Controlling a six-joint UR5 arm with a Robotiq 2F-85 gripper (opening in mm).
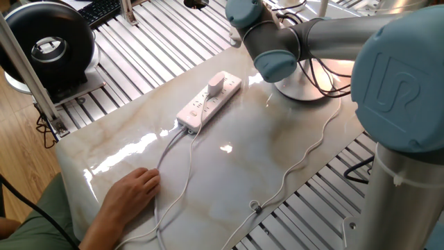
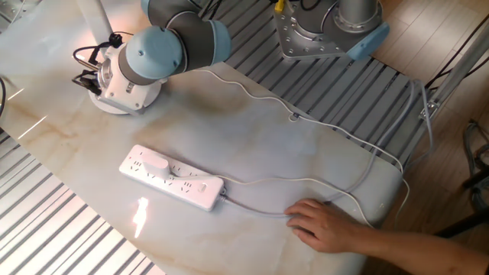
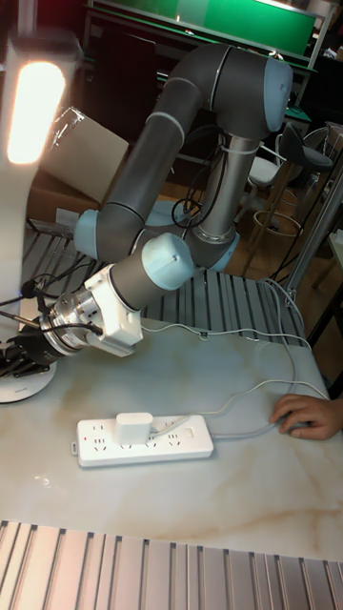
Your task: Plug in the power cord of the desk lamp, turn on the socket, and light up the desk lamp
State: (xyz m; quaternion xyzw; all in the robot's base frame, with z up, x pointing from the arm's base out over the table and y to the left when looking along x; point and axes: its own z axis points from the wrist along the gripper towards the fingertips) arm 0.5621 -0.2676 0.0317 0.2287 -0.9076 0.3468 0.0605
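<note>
UR5 arm (image 3: 181,143): it reaches from its mount across the tabletop (image 1: 229,167), wrist bent low toward the lamp's foot, which suits pressing a switch on the base rather than lifting anything.

Desk lamp (image 3: 33,105): it stands at the far corner of the tabletop, its round base (image 1: 305,87) partly hidden by the wrist. The head is glowing in the tall fixed view, and warm light falls on the marble in both fixed views. Judgement: the last step of the task looks accomplished.

Socket (image 2: 172,177): it lies flat mid-tabletop, well apart from the lamp base. Its thick grey cable (image 2: 252,206) runs toward the person's hand (image 2: 325,225), which rests on the tabletop near the edge, probably to keep the strip from sliding.

Power cord (image 1: 305,156): it trails in loose waves from the lamp base along the tabletop's edge and back to the strip; the slack keeps any pull off the plug.

Plug block (image 3: 133,426): it is seated upright in the socket, near one end.

Gripper (image 3: 17,355): it sits low over the lamp base, dark and tangled with cables. Whether its jaws stand wide or narrow cannot be told.
</note>
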